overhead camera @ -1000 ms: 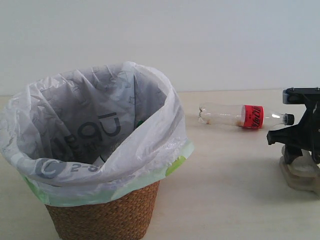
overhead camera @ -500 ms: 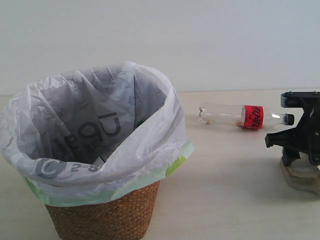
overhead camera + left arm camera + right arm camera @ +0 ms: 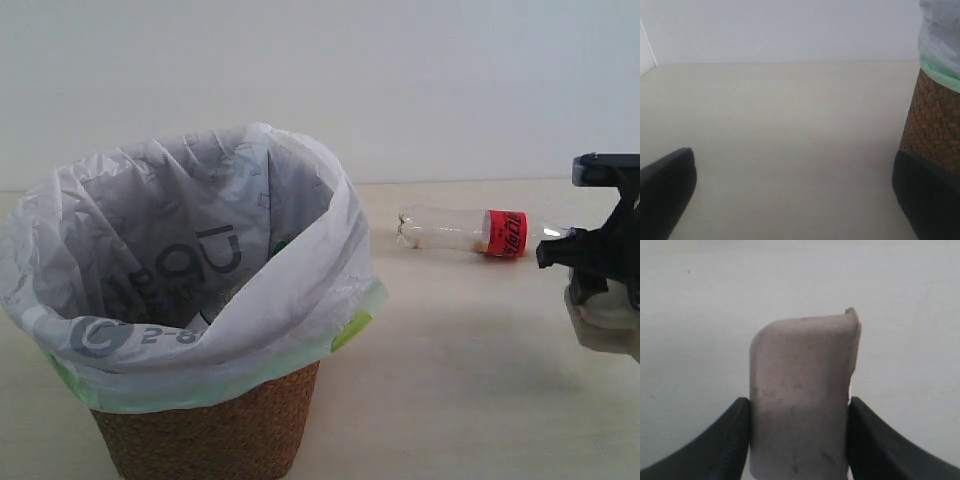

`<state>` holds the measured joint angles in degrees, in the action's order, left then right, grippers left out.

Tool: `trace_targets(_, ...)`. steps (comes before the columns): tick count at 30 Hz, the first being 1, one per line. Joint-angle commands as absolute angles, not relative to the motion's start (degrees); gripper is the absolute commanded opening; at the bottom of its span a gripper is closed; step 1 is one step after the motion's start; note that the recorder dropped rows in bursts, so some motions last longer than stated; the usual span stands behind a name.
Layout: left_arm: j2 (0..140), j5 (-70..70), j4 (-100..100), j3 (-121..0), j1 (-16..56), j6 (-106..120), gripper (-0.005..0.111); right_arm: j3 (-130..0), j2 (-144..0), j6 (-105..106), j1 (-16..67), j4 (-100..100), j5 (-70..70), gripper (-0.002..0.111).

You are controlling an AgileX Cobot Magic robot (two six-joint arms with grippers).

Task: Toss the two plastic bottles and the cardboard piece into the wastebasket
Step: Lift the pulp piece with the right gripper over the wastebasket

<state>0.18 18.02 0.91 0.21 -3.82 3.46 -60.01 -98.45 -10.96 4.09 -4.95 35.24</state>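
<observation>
Right tool (image 3: 798, 407) clamped on cardboard piece (image 3: 802, 365).

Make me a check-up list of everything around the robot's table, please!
Surface: pale table.
Job's things: wastebasket upright and bag-lined. Red-label bottle, lying on its side on the table, apart from the basket. Cardboard piece clamped in the right gripper.
Clutter: nothing seen.
Grippers: left gripper open and empty, beside the basket's wicker side. Right gripper shut on the cardboard piece.
Cables: nothing seen.
Surroundings: plain white wall.
</observation>
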Motion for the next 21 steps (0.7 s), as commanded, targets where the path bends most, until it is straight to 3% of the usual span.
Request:
trace_targets(1,0.0,17.6,1.0,0.0,-3.4,3.0,0.108,-60.1,-93.1,-11.0,3.9,-5.1,34.9,0.0)
trace_targets(9,0.0,17.6,1.0,0.0,-3.4,3.0,0.108,-60.1,-83.2,-8.6,3.9,0.0,34.0,0.0)
trace_targets(15,0.0,17.6,1.0,0.0,-3.4,3.0,0.108,-62.0,-78.3,8.9,4.5,22.2,36.5,0.0)
trace_targets(21,0.0,17.6,1.0,0.0,-3.4,3.0,0.108,-68.6,-77.2,18.2,16.0,36.2,41.6,0.0)
